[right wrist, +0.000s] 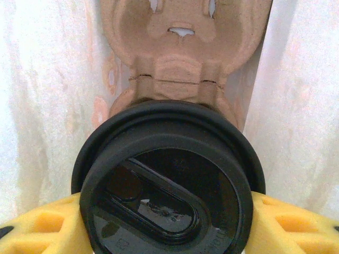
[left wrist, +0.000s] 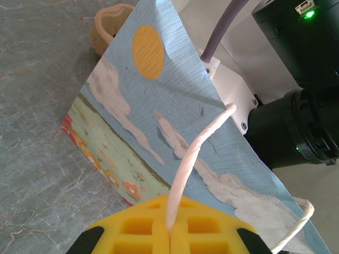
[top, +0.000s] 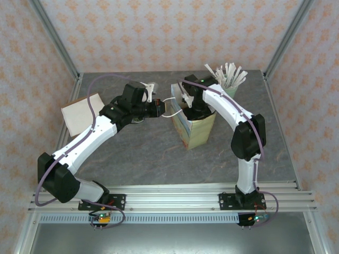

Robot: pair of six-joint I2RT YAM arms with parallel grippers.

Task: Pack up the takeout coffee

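The takeout coffee shows from above as a round black lid; its paper body is hidden beneath. My right gripper is down inside the paper bag, and its yellow fingers press both sides of the lid. A brown cardboard cup carrier lies below the cup, between the bag's white inner walls. My left gripper is shut on the bag's white twisted handle and holds it out to the left of the bag. In the top view the left gripper is level with the bag's rim.
A mint-green cup of white wrapped sticks stands right behind the bag. A flat white and brown stack lies at the left, beside the left arm. A tan moulded paper piece sits on the table beyond the bag's corner.
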